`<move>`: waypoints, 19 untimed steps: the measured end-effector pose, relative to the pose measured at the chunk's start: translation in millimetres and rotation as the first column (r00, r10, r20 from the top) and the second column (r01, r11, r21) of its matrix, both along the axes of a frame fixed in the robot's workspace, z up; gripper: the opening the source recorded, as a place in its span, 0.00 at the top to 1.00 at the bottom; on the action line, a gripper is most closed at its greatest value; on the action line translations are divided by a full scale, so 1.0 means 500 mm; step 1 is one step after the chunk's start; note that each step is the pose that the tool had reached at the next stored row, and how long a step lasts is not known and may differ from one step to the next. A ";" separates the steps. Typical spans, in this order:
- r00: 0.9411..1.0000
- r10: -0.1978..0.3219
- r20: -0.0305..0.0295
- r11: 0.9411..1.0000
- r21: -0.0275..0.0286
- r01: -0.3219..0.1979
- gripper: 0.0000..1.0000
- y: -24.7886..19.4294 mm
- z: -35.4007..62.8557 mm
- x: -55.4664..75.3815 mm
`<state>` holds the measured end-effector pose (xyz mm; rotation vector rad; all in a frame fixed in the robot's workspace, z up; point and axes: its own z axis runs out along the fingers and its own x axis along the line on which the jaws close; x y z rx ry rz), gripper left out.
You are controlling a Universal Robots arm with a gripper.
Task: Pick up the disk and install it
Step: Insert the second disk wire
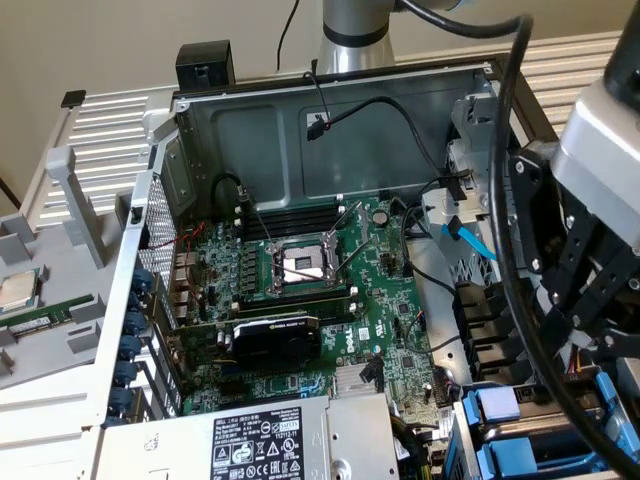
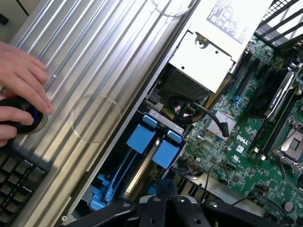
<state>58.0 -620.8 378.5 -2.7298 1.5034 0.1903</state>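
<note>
The end effector [image 2: 163, 196] hangs over the open computer case [image 1: 330, 120], its fingers [image 2: 161, 189] pressed together and holding nothing. Just past the fingertips in the wrist view stand two bright blue carrier tabs [image 2: 154, 142] side by side in the drive bay. A narrow metallic edge runs back from between them, which may be the disk [image 2: 142, 172] standing on its side, though too little of it shows to be sure. Its long axis runs from the tabs down into the bay, alongside the ribbed metal tabletop beside the case. In the exterior view the bay sits at the near right corner, beside the power supply box [image 1: 255, 440]. The motherboard [image 1: 300, 290] lies flat in the case. A person's hand [image 2: 21, 90] rests on a round black knob [image 2: 19, 118] beside a keyboard [image 2: 14, 184].
</note>
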 end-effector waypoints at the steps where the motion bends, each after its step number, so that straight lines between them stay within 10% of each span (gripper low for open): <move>1: 1.000 0.014 0.001 1.000 0.001 -0.014 0.89 -0.0001 0.000 0.000; 6: 0.996 0.083 0.017 0.997 0.005 -0.083 0.89 -0.0003 0.000 0.000; 14: 0.980 0.183 0.077 0.983 0.004 -0.183 0.89 -0.0006 0.000 0.000; 19: 0.960 0.264 0.094 0.964 0.001 -0.265 0.89 -0.0007 0.000 0.000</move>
